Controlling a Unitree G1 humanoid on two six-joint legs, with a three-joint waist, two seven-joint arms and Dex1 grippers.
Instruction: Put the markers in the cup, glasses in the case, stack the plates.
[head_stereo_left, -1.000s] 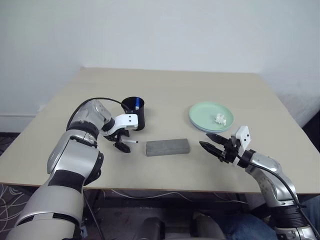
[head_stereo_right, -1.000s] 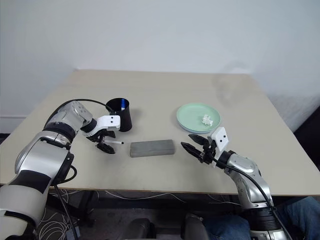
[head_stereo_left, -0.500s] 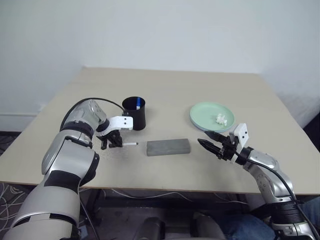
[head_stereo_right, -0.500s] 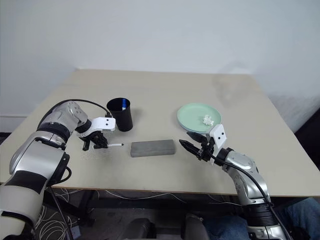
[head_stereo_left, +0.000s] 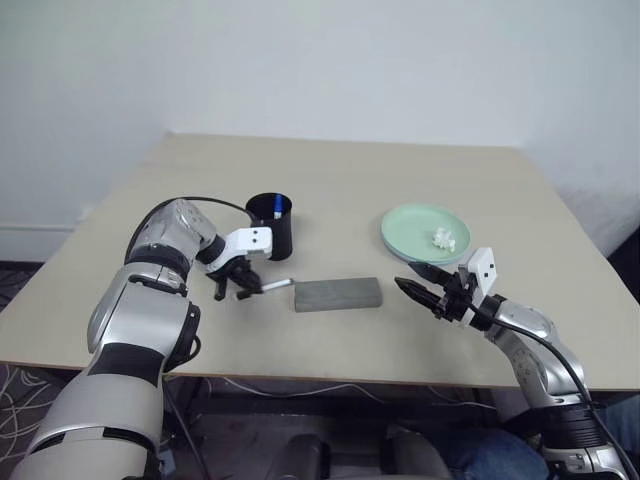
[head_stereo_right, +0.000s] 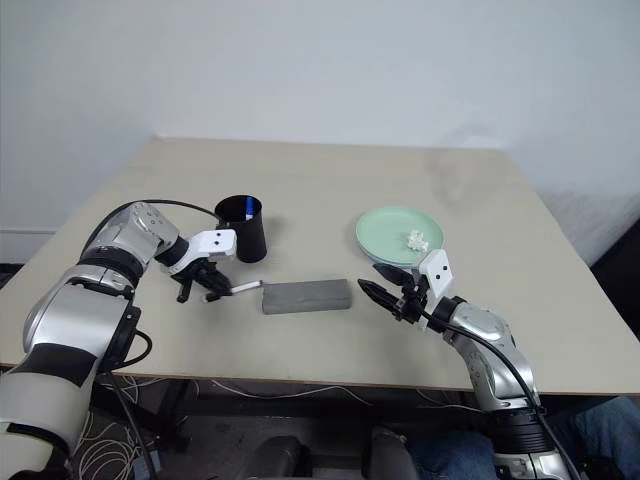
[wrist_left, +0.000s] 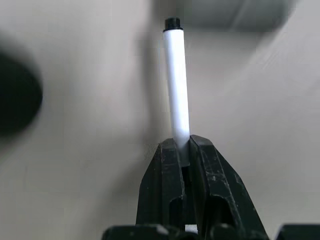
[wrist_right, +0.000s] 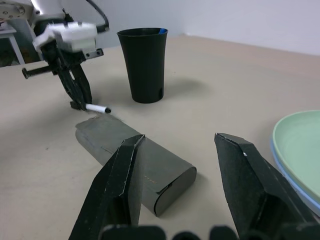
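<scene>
My left gripper (head_stereo_left: 237, 288) is shut on the white marker (wrist_left: 176, 85) with the black cap, holding it just above the table between the black cup (head_stereo_left: 272, 226) and the grey case (head_stereo_left: 338, 294). The marker's free end points toward the case. A blue-capped marker (head_stereo_left: 277, 208) stands inside the cup. The mint green plate (head_stereo_left: 415, 225) lies on the light blue plate (wrist_right: 281, 162) at the right. My right gripper (head_stereo_left: 418, 287) hangs open and empty just right of the case. The case's lid is down. The glasses are out of view.
A small crumpled white paper (head_stereo_left: 442, 238) lies on the green plate. The tan table (head_stereo_left: 340, 180) has free room behind the cup and along its left side. Its front edge runs close below both grippers.
My left gripper closed on the black-capped marker, lifted it slightly off the table and carried it a little to the right. The right arm has stayed put.
</scene>
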